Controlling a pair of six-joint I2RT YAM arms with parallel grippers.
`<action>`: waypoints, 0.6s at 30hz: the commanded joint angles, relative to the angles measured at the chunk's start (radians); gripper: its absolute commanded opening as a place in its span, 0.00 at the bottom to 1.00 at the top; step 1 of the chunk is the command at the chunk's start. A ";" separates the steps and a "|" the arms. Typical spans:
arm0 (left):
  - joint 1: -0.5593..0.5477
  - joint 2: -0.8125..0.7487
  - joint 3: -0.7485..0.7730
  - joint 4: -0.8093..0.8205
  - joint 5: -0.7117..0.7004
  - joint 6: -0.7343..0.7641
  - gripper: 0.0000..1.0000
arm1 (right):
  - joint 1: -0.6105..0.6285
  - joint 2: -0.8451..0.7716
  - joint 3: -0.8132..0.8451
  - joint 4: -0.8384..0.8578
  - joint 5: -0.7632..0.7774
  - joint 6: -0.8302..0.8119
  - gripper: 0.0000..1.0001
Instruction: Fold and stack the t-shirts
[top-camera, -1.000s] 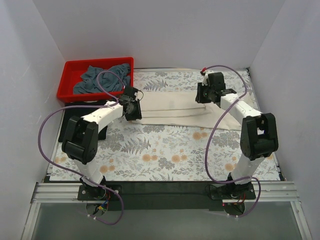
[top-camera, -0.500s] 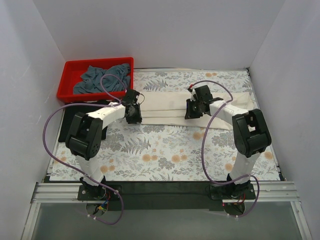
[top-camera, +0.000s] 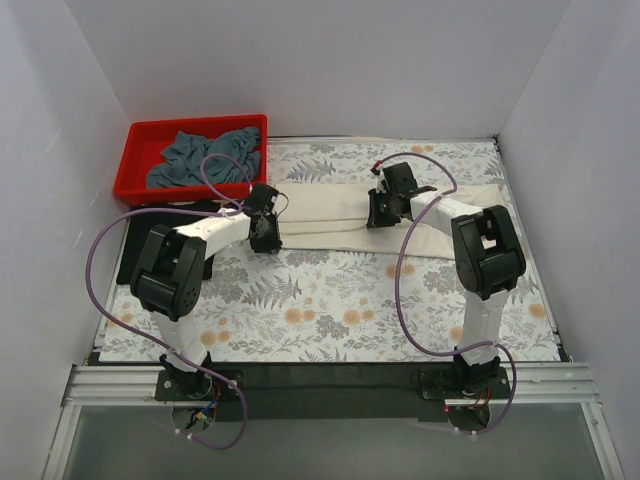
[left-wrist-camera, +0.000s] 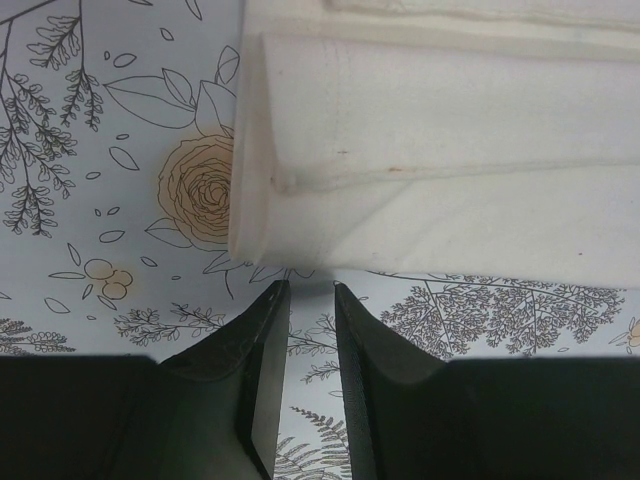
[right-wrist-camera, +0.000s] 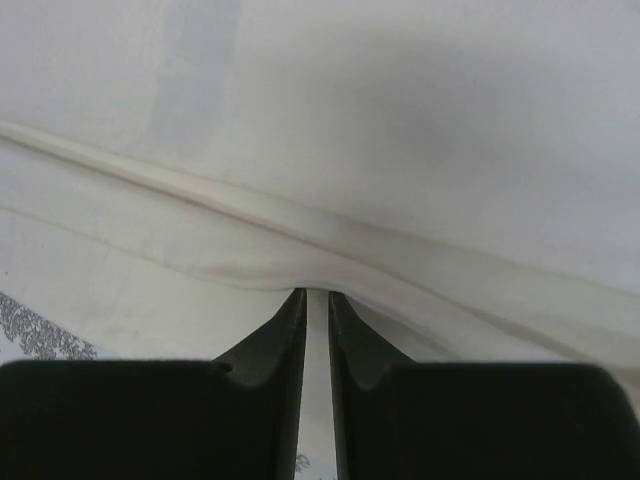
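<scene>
The cream-white t-shirt (top-camera: 330, 215) lies as a long folded band across the far half of the table. My left gripper (top-camera: 265, 230) is at its left end. In the left wrist view its jaws (left-wrist-camera: 309, 287) stand a little apart with only tablecloth between them, just short of the shirt's near corner (left-wrist-camera: 262, 240). My right gripper (top-camera: 383, 208) is over the band's middle. In the right wrist view its tips (right-wrist-camera: 315, 292) are pinched on a raised fold of the cream shirt (right-wrist-camera: 300, 240). The slate grey-blue t-shirt (top-camera: 205, 158) is crumpled in the bin. The black t-shirt (top-camera: 140, 250) lies flat at the left.
The red plastic bin (top-camera: 135, 165) stands at the far left corner. The floral tablecloth (top-camera: 330, 300) covers the table. White walls close in on the left, back and right. Purple cables loop off both arms.
My right gripper has moved left and nearer, from the shirt's far right part to its middle. My left gripper has stayed at the shirt's left end.
</scene>
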 joint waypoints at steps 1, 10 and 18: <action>-0.005 -0.014 -0.031 -0.023 -0.030 0.007 0.25 | -0.008 0.035 0.080 0.027 0.037 -0.025 0.18; -0.005 -0.040 0.027 -0.041 -0.016 0.007 0.27 | -0.055 0.133 0.283 -0.013 0.052 -0.032 0.21; -0.005 -0.026 0.196 -0.061 0.023 0.001 0.37 | -0.069 0.046 0.308 -0.050 0.046 -0.058 0.31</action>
